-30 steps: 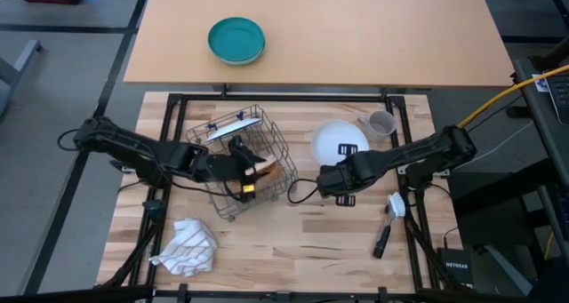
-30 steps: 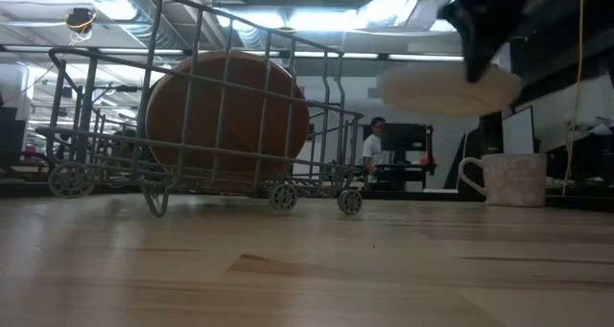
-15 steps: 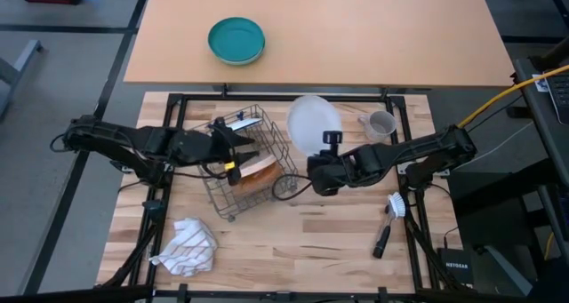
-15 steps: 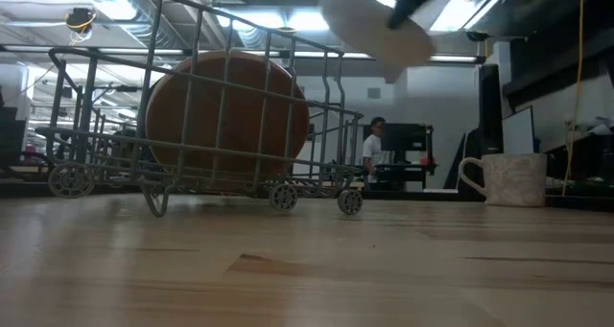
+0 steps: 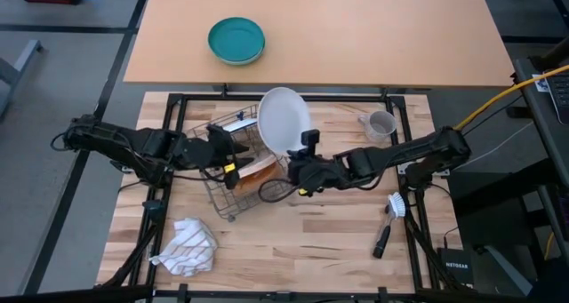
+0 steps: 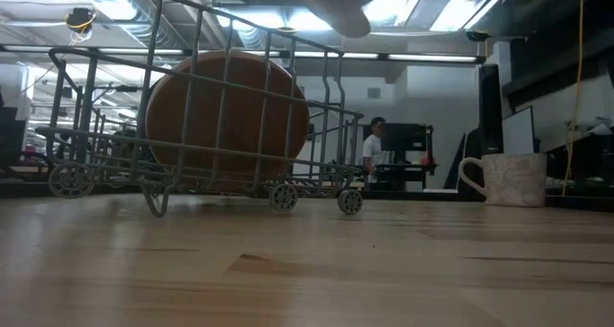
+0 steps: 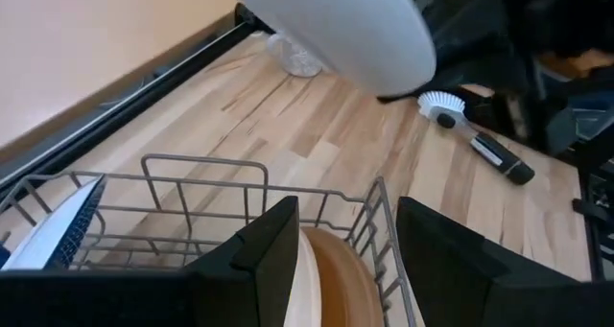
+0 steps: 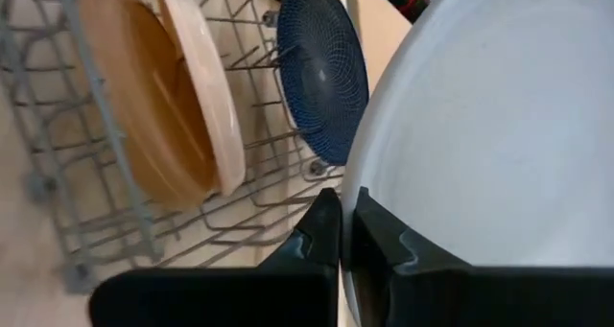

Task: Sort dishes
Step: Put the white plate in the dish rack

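My right gripper is shut on the white plate and holds it over the right end of the wire rack. The plate also shows in the low view. The peach-pink bowl stands on edge in the rack, and the blue plate stands at the rack's far side. My left gripper is open over the rack's left part. Its fingers are above the bowl's rim, apart from it. The grey mug stands on the table at the far right. My right gripper pinches the white plate's rim between its two fingers, one on each face. The fingers come from the table's right side. The plate is lifted clear, tipped partway up above the rack.
A teal-green bowl sits on the far tabletop. A white striped cloth lies at the near left. A dish brush lies at the near right. A person shows in the room behind.
My right gripper has carried the white plate up and toward the table's left, from beside the mug to over the rack. It has tipped the plate from near flat to partly tilted. My left gripper has moved a little up and toward the left.
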You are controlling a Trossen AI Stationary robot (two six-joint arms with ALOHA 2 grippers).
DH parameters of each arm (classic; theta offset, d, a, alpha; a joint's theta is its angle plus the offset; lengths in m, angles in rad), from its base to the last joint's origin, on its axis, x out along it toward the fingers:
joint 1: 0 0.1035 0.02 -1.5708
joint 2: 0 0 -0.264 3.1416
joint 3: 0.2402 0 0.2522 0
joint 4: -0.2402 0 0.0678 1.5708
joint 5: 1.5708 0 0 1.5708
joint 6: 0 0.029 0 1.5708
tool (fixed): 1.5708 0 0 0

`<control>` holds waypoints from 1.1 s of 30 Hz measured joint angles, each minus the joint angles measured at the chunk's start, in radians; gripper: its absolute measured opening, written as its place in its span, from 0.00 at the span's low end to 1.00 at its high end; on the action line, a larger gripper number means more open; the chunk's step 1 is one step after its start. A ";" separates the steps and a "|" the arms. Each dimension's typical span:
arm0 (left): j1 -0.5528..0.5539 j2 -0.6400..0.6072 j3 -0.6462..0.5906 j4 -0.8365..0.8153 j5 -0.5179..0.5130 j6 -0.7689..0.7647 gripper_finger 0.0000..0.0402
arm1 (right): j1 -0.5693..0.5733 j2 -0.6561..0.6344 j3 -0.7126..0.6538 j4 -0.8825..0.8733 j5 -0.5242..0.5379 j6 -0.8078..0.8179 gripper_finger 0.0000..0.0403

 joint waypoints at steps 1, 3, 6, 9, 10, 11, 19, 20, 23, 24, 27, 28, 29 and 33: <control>0.000 0.000 0.000 0.001 0.000 -0.001 0.41 | 0.000 0.010 0.000 0.008 0.014 -0.014 0.02; 0.000 0.000 0.000 0.003 0.000 -0.010 0.41 | 0.000 0.035 0.000 0.005 0.066 -0.036 0.02; -0.005 0.000 0.000 0.020 -0.009 -0.012 0.41 | 0.000 0.075 -0.002 -0.005 0.203 -0.061 0.02; -0.005 0.000 0.000 0.061 -0.076 0.001 0.41 | 0.000 0.111 -0.002 -0.003 0.372 -0.122 0.02; -0.004 0.000 0.000 0.075 -0.110 0.009 0.41 | 0.000 0.123 -0.002 -0.003 0.434 -0.144 0.02; -0.004 0.000 0.000 0.091 -0.144 0.023 0.41 | 0.000 0.136 -0.002 -0.003 0.491 -0.163 0.02; -0.004 0.000 0.000 0.331 -0.238 0.168 0.41 | -0.001 0.218 -0.002 -0.003 0.733 -0.346 0.02; -0.004 0.000 0.000 0.365 -0.250 0.189 0.41 | -0.001 0.225 -0.002 -0.003 0.733 -0.358 0.02; -0.004 0.000 0.000 0.432 -0.322 0.236 0.41 | -0.001 0.237 -0.002 -0.004 0.735 -0.379 0.02; -0.004 0.000 0.000 0.441 -0.353 0.243 0.41 | -0.001 0.237 -0.002 -0.004 0.734 -0.381 0.02; -0.004 0.000 0.000 0.443 -0.448 0.272 0.41 | 0.000 0.237 -0.002 -0.003 0.735 -0.381 0.02; -0.004 0.000 0.000 0.443 -0.473 0.283 0.41 | 0.000 0.237 -0.002 -0.003 0.735 -0.382 0.02; -0.004 0.000 0.000 0.443 -0.490 0.288 0.41 | 0.000 0.237 -0.002 -0.003 0.735 -0.388 0.02; 0.011 0.000 0.000 0.443 -0.499 0.289 0.41 | 0.000 0.237 -0.002 -0.003 0.734 -0.410 0.02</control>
